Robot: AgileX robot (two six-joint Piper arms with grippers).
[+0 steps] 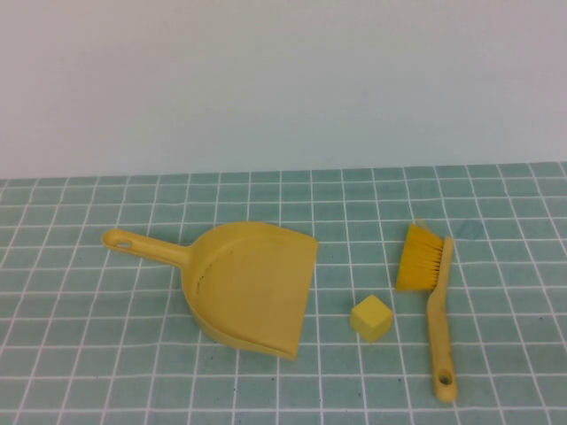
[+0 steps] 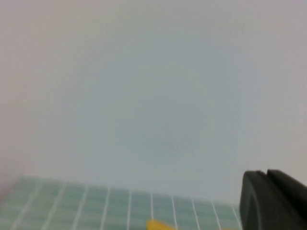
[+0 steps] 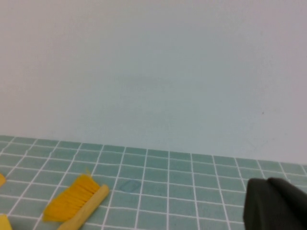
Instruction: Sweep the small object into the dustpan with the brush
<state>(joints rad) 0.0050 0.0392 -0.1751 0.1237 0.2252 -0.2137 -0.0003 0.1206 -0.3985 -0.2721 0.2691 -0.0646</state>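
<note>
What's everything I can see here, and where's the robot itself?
dustpan: one, yellow, left of centre on the tiled surface, handle pointing left, open mouth facing right.
cube: one, small, yellow, between dustpan and brush, touching neither.
brush: one, yellow, right side, lying flat, bristles pointing toward the dustpan side.
tiled surface: one, teal with white lines.
wall: one, pale, behind.
left claw: dark part only, raised, holding nothing visible.
right claw: dark part only, raised near the brush.

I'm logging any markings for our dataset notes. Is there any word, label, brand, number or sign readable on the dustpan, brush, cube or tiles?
None: no text shows anywhere.
Dustpan: plain yellow, no label.
Brush: plain yellow, no mark.
Cube: blank faces.
Tiled table: only grid lines.
Left claw and right claw: a dark edge of each shows at its wrist view's border, unmarked.
</note>
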